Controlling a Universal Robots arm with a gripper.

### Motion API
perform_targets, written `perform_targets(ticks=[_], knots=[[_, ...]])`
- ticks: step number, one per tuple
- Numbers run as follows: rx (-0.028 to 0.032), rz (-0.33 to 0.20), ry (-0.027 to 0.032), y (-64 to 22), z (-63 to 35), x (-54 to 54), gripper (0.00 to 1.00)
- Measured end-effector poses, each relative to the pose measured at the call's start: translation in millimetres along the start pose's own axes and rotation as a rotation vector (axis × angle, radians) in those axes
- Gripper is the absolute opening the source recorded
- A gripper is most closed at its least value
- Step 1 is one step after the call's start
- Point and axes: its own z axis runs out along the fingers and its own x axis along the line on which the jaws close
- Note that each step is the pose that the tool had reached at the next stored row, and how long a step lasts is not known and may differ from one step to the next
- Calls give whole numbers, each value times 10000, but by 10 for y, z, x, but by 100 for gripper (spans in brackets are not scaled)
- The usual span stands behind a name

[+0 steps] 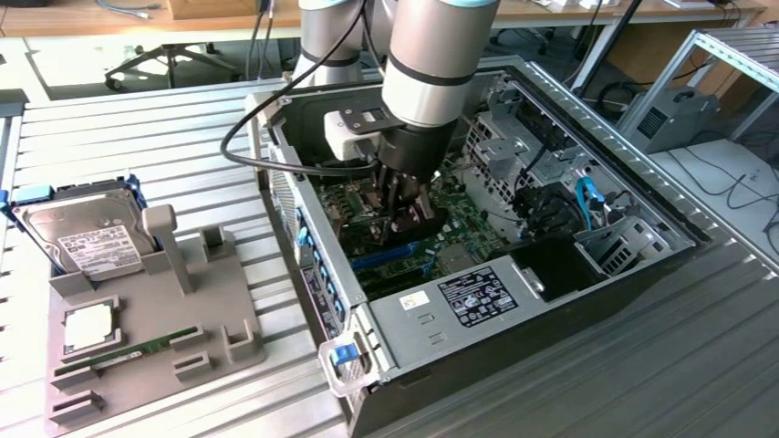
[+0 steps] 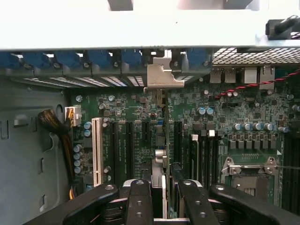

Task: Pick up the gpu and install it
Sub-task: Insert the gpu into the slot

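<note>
My gripper (image 1: pixel 408 212) is lowered into the open computer case (image 1: pixel 633 196), just over the green motherboard (image 1: pixel 469 233). It is shut on the gpu (image 1: pixel 420 226), a dark card that stands on edge between the fingers. In the wrist view the gpu (image 2: pixel 161 161) is seen edge-on, running from my gripper (image 2: pixel 162 190) to its silver end bracket (image 2: pixel 161 77). The bracket sits against the case's rear slot openings, beside the blue slot latches (image 2: pixel 70 58). The card lines up over a dark expansion slot, to one side of the white slot (image 2: pixel 97 150). Its lower edge is hidden.
A grey fixture tray (image 1: pixel 182 301) lies at the exterior view's left, carrying a silver hard drive (image 1: pixel 86 239), a processor (image 1: pixel 91 327) and a green memory stick (image 1: pixel 128 351). Inside the case are the drive cage (image 1: pixel 517 137), blue cables (image 1: pixel 588 203) and the processor socket (image 2: pixel 251 168).
</note>
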Motion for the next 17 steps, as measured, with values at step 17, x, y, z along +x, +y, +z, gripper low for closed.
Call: perform_targets(ticks=[17], knots=[[1, -40, 11, 53, 171, -1, 27]])
